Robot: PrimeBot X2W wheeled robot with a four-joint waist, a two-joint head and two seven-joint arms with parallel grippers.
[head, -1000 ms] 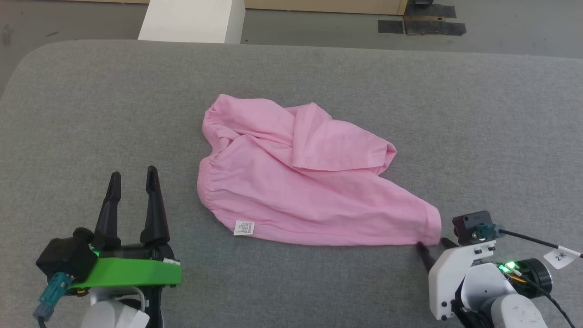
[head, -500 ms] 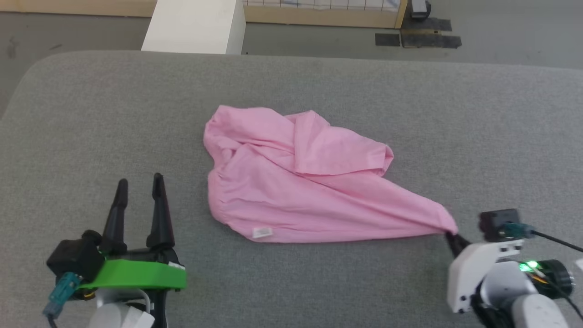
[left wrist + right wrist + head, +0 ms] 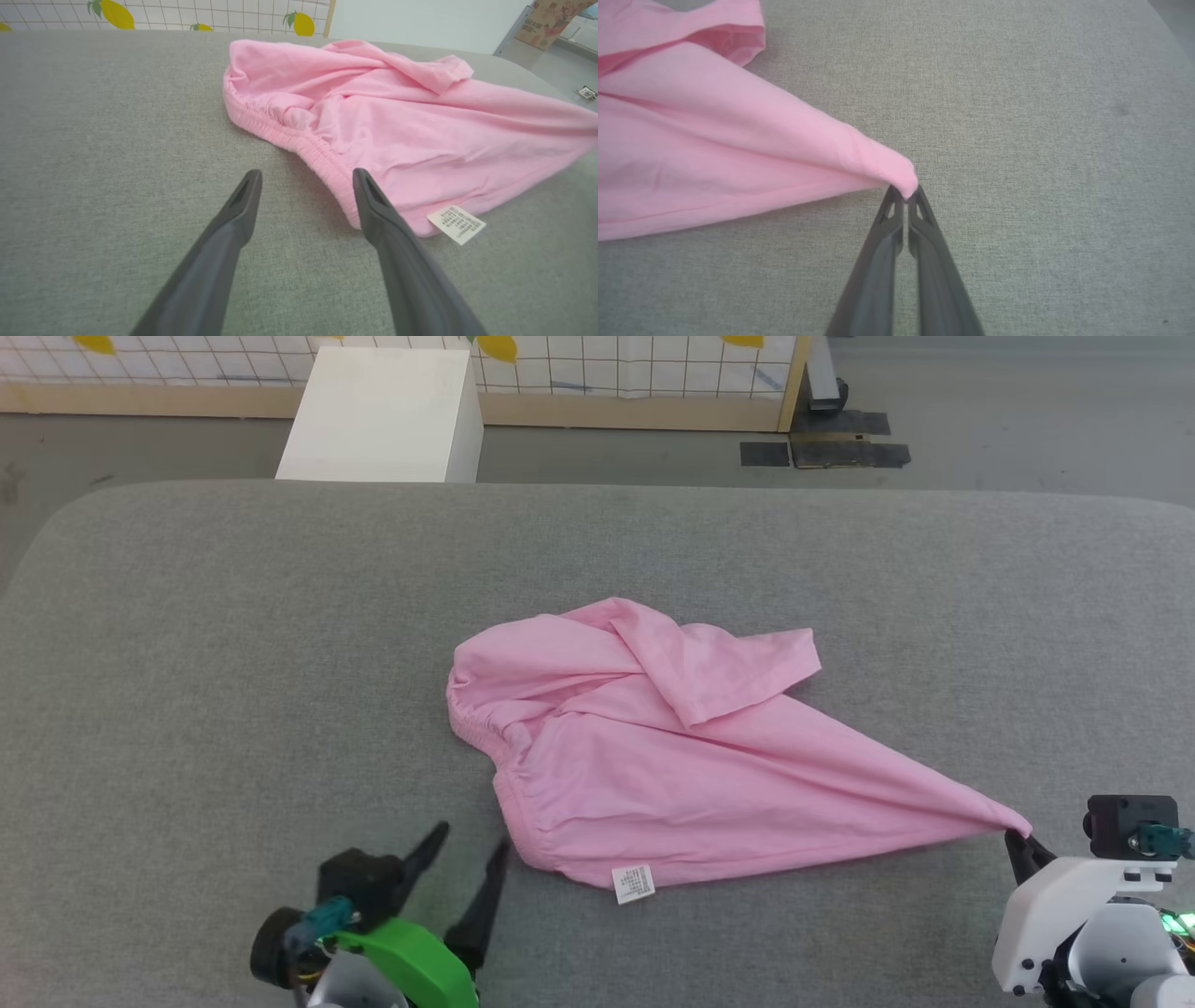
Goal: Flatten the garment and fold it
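Nearest the robot, two grippers sit low over the grey padded table (image 3: 187, 663). The left gripper (image 3: 470, 837) is spread wide and holds nothing. In the left wrist view, the left gripper (image 3: 306, 173) straddles bare fabric at the near end of the elastic hem (image 3: 289, 135). Its right finger looks to be just beside the gathers, though contact cannot be made out from this angle. The right gripper (image 3: 1013, 837) is clenched on the garment's right-hand tip, and the right wrist view shows that gripper (image 3: 906, 193) pinching a small nub of pink cloth.

There is one garment (image 3: 672, 775), light pink and lying right of the table's middle. It is drawn into a long taper towards the pinched tip, and a loose flap is folded over its far side. One white care label (image 3: 632, 883) hangs off its near edge. The label (image 3: 456, 224) carries printed lines too small to read.

Open grey surface lies all round the cloth, widest to the left and beyond it. The table's far-left corner is rounded.

Past the far edge stands one white box (image 3: 383, 415) on the floor, with dark tape patches (image 3: 822, 439) to its right. Behind them is a white grid panel (image 3: 607, 364) printed with yellow lemons (image 3: 114, 13), at least two of them.
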